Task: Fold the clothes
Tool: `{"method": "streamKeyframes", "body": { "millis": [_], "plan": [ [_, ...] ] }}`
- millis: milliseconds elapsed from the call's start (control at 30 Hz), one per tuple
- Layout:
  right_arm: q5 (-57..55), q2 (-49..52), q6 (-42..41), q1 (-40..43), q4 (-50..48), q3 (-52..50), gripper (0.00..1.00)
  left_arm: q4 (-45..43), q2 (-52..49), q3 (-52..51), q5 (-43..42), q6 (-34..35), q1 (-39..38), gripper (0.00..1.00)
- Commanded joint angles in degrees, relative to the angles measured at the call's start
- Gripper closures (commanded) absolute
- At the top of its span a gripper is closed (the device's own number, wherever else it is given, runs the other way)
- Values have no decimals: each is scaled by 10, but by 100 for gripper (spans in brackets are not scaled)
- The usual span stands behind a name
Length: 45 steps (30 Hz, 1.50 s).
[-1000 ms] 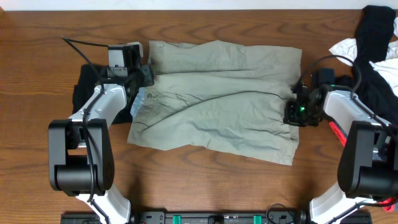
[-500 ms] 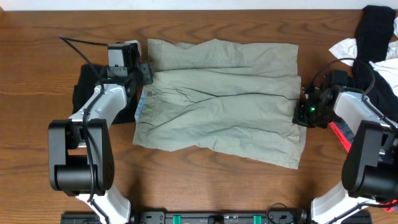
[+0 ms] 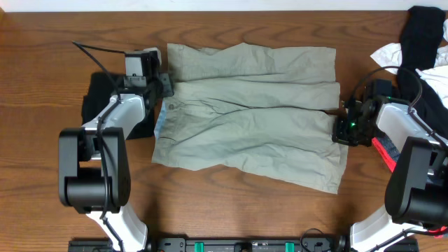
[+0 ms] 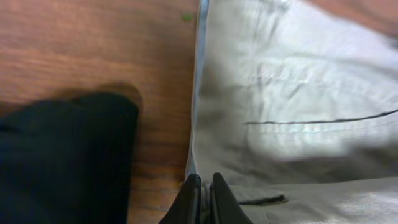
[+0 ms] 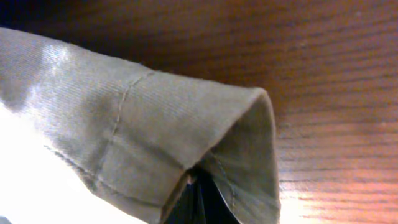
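Brown wood grain runs across the desk [image 3: 231,213], and the khaki-green shorts [image 3: 245,126] lie spread flat in the middle of it, waistband toward the left arm and leg openings toward the right arm. The cloth is creased, with long folds running from side to side, and its near edge slants down toward the right.

The left gripper [image 3: 164,85] sits partway along the waistband. The left wrist camera shows its fingers [image 4: 191,193] pinched tight together on the edge of the shorts, where a pale blue lining [image 4: 198,93] runs along the waistband. A black garment [image 3: 94,98] lies on the desk just beside that edge, partly under the left arm.

The right gripper [image 3: 343,124] is at the opposite side, at the leg hem. The right wrist camera shows its jaws closed on the stitched hem [image 5: 186,112], which bunches up into a raised loop above the wood.

At the far right corner of the desk, a heap holds another black piece [image 3: 420,42] and a white one [image 3: 388,52]. A coral-pink strip [image 3: 380,150] shows beside the right arm.
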<state>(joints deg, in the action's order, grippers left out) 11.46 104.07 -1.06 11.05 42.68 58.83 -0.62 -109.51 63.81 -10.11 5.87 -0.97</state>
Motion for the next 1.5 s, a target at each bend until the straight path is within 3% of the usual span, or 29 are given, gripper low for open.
{"method": "streamKeyframes", "body": {
  "millis": [0,267,300,400,467,533,700,800,1000,1067,1133,1167,1467],
  "plan": [
    [-85,5,-8,12,9,-7,99,-4,-14,3,16,-9,3,94],
    [-84,5,-15,12,8,-7,98,-30,-14,3,16,-9,3,90],
    [-84,5,-15,12,8,-7,98,-33,-12,3,16,-9,3,87],
    [-84,5,-15,12,8,-7,98,-34,-5,3,16,-9,3,62],
    [-84,5,-15,12,7,-7,98,-33,1,3,17,-10,3,51],
    [-84,5,-15,12,7,-7,98,-31,16,3,16,-10,3,47],
    [-84,5,-15,12,5,-7,98,33,96,3,10,-9,-8,46],
    [-80,5,-15,12,3,-7,98,79,131,3,-41,-9,-22,46],
    [-56,5,-14,11,5,-7,97,194,125,3,-79,-9,-48,47],
    [-50,5,-14,11,12,-7,92,254,124,3,-78,-9,-49,47],
    [-42,5,-15,12,14,-7,68,311,126,3,-78,-9,-48,42],
    [-31,4,-15,12,12,-6,64,333,127,3,-78,-9,-47,41],
    [3,-78,-14,14,54,54,51,384,207,3,-26,-10,-46,37]
  ]
}}
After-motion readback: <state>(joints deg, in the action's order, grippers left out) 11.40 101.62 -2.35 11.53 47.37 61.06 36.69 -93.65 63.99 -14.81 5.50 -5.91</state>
